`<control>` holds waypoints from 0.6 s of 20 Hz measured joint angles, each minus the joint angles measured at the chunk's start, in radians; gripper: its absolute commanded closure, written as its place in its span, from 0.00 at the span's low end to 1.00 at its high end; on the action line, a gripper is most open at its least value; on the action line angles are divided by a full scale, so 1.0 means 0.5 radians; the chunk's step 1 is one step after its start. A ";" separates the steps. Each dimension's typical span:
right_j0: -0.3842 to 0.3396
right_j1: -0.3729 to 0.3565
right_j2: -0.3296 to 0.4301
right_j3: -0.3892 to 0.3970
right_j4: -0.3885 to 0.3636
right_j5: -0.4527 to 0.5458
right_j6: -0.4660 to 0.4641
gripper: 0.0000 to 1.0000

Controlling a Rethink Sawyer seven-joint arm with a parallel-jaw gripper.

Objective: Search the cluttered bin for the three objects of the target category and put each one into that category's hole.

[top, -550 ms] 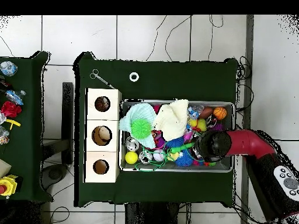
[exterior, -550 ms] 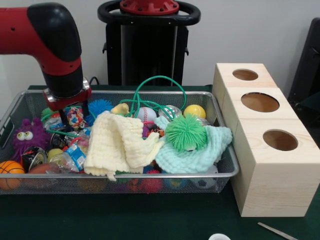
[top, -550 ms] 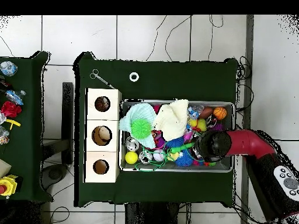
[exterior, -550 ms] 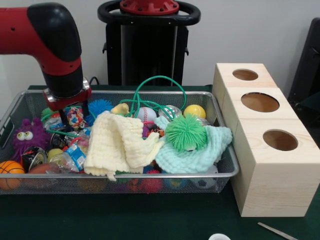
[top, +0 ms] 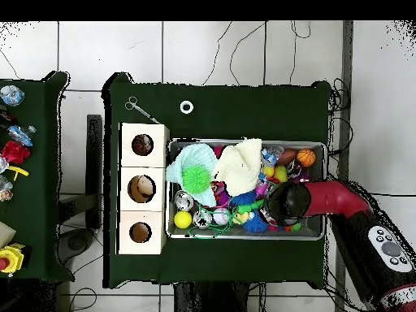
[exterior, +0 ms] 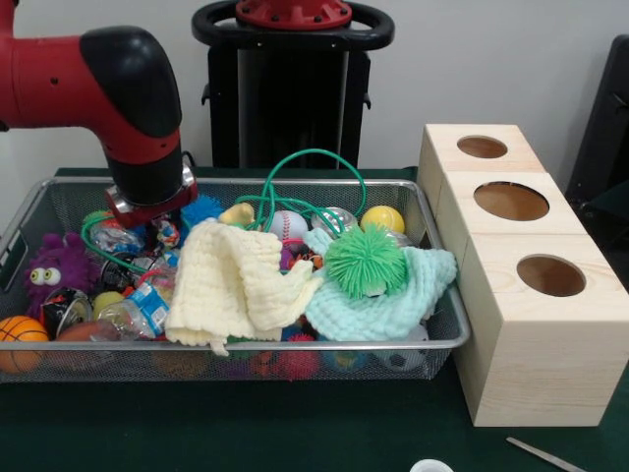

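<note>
The cluttered bin (exterior: 295, 346) is a silver wire-mesh basket, seen in the overhead view (top: 246, 238) as well. It holds a pale yellow cloth (exterior: 231, 285), a mint cloth (exterior: 388, 300), a green spiky ball (exterior: 366, 261), a baseball (exterior: 288, 225), a yellow ball (exterior: 382, 218), a purple fuzzy toy (exterior: 59, 265) and a small basketball (exterior: 20, 339). My gripper (exterior: 147, 218) is down in the bin's left end among the toys, its tips hidden. In the overhead view the arm's wrist (top: 284, 203) covers it. The mid-sized hole (exterior: 550, 275) is in the nearest wooden cube (top: 142, 145).
Three pale wooden cubes (exterior: 531, 344) stand in a row right of the bin. A green cord (exterior: 300, 182) loops above the bin's back. A metal tool (exterior: 545, 454) and a white ring (top: 187, 106) lie on the green table. A side table holds toys (top: 12, 154).
</note>
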 measured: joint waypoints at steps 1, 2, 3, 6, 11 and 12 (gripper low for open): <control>0.000 0.005 0.000 -0.008 -0.002 0.000 0.000 1.00; 0.000 0.004 0.000 -0.010 -0.003 0.000 0.000 1.00; 0.000 0.004 0.000 -0.012 -0.003 0.000 0.000 1.00; 0.002 -0.015 0.000 -0.012 -0.004 0.000 0.000 1.00; 0.025 -0.089 0.000 -0.012 0.004 0.014 0.000 1.00; 0.030 -0.106 0.001 -0.011 0.010 0.020 0.000 1.00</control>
